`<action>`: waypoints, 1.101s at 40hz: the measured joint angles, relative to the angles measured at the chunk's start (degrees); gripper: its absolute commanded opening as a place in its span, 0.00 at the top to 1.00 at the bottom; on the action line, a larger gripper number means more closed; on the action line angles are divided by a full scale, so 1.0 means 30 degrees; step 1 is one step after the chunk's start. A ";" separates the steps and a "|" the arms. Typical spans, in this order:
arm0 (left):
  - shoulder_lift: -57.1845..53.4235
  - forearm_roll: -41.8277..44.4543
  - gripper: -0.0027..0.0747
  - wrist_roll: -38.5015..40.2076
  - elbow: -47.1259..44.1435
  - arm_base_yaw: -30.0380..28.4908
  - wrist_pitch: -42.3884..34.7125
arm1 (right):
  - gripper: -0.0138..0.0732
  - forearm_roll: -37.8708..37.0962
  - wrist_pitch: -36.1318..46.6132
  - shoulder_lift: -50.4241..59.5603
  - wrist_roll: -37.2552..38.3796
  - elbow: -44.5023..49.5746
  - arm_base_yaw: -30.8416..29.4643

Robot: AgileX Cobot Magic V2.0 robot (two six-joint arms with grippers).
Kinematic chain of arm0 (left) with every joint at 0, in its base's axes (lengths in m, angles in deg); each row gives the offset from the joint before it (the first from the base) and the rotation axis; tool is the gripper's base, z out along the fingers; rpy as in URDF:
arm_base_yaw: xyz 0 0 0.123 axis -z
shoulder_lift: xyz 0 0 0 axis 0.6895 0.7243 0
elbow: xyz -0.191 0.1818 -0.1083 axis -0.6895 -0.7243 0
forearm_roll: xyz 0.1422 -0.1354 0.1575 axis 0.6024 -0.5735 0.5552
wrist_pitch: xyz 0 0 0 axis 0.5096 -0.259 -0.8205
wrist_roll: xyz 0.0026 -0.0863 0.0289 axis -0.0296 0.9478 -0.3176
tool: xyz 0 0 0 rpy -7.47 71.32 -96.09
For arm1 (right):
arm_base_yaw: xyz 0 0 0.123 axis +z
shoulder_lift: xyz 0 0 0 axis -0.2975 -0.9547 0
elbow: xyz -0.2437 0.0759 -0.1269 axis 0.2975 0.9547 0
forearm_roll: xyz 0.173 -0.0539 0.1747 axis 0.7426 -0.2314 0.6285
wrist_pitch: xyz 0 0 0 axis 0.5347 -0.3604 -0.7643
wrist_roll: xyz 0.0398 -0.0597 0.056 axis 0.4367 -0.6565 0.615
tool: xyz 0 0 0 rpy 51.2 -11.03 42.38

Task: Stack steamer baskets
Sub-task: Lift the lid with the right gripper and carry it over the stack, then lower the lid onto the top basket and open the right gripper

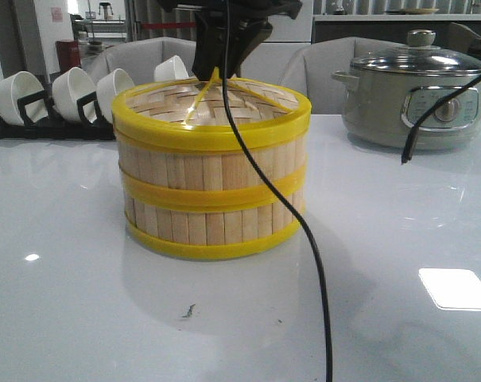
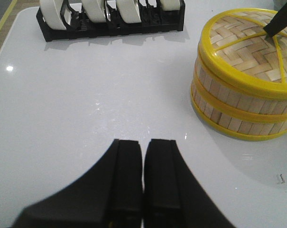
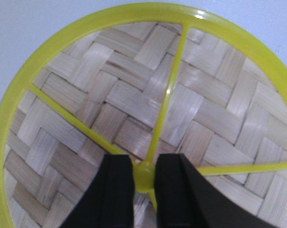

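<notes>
Right fingers (image 3: 144,190) pinch the top steamer basket's (image 1: 212,135) yellow hub; left fingers (image 2: 143,180) closed, empty. Baskets stacked; release remains.

In the right wrist view the picture's edge cuts off the top steamer basket (image 3: 134,95) on three sides around the right pincer (image 3: 144,178). Its fingers (image 3: 115,190) hide part of the yellow hub between them. In the front view the arm's upper body is cut off above the steamer baskets (image 1: 212,179).
</notes>
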 measured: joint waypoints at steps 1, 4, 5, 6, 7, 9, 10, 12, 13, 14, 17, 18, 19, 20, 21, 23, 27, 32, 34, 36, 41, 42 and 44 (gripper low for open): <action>0.0000 0.0000 0.83 0.0000 0.0000 0.0000 0.0000 | 0.81 0.0035 0.0056 0.0000 0.0000 0.0000 0.0000; 0.0000 0.0000 0.83 0.0000 0.0000 0.0000 0.0000 | 0.81 0.0025 0.0095 -0.0031 0.0000 0.0000 0.0000; 0.0000 0.0000 0.83 0.0000 0.0000 0.0000 0.0000 | 0.81 0.0042 0.0134 -0.0072 0.0000 0.0000 0.0000; 0.0000 0.0000 0.83 0.0000 0.0000 0.0000 0.0000 | 0.81 0.0076 0.0134 -0.0108 0.0000 0.0000 0.0000; 0.0000 0.0000 0.83 0.0000 0.0000 0.0000 0.0000 | 0.81 0.0071 0.0162 -0.0111 0.0000 0.0000 0.0000; 0.0000 0.0000 0.83 0.0000 0.0000 0.0000 0.0000 | 0.81 0.0071 0.0208 -0.0184 0.0000 -0.0031 0.0000; 0.0000 0.0000 0.83 0.0000 0.0000 0.0000 0.0000 | 0.81 0.0071 0.0250 -0.0184 0.0000 -0.0043 0.0000; 0.0000 0.0000 0.83 0.0000 0.0000 0.0000 0.0000 | 0.81 0.0071 0.0282 -0.0228 0.0000 -0.0074 0.0000; 0.0000 0.0000 0.83 0.0000 0.0000 0.0000 0.0000 | 0.80 0.0071 0.0282 -0.0265 0.0000 -0.0074 0.0000; 0.0000 0.0000 0.83 0.0000 0.0000 0.0000 0.0000 | 0.80 0.0071 0.0282 -0.0267 0.0000 -0.0115 0.0000; 0.0000 0.0000 0.83 0.0000 0.0000 0.0000 0.0000 | 0.77 0.0116 0.0282 -0.0312 0.0000 -0.0117 0.0000; 0.0000 0.0000 0.83 0.0000 0.0000 0.0000 0.0000 | 0.73 0.0116 0.0282 -0.0343 0.0000 -0.0150 0.0000; 0.0000 0.0000 0.83 0.0000 0.0000 0.0000 0.0000 | 0.69 0.0116 0.0282 -0.0380 0.0000 -0.0162 0.0000; 0.0000 0.0000 0.83 0.0000 0.0000 0.0000 0.0000 | 0.65 0.0116 0.0282 -0.0380 0.0000 -0.0162 0.0000; 0.0000 0.0000 0.83 0.0000 0.0000 0.0000 0.0000 | 0.60 0.0116 0.0325 -0.0380 0.0000 -0.0193 0.0000; 0.0000 0.0000 0.83 0.0000 0.0000 0.0000 0.0000 | 0.48 0.0116 0.0439 -0.0468 0.0000 -0.0193 0.0000; 0.0000 0.0000 0.83 0.0000 0.0000 0.0000 0.0000 | 0.37 0.0116 0.0563 -0.0507 0.0000 -0.0193 0.0000; 0.0000 0.0000 0.83 0.0000 0.0000 0.0000 0.0000 | 0.37 0.0116 0.0594 -0.0507 0.0000 -0.0193 0.0000; 0.0000 0.0000 0.83 0.0000 0.0000 0.0000 0.0000 | 0.37 0.0082 0.0701 -0.0507 0.0000 -0.0193 0.0000; 0.0000 0.0000 0.83 0.0000 0.0000 0.0000 0.0000 | 0.37 0.0040 0.0927 -0.0419 0.0000 -0.0193 0.0000; 0.0000 0.0000 0.83 0.0000 0.0000 0.0000 0.0000 | 0.37 -0.0114 0.1351 0.0244 0.0000 -0.0125 -0.0126; 0.0000 0.0000 0.83 0.0000 0.0000 0.0000 0.0000 | 0.37 -0.0114 0.1386 0.0511 0.0000 -0.0125 -0.0210; 0.0000 0.0000 0.83 0.0000 0.0000 0.0000 0.0000 | 0.37 -0.0114 0.1392 0.1070 0.0000 -0.0072 -0.0433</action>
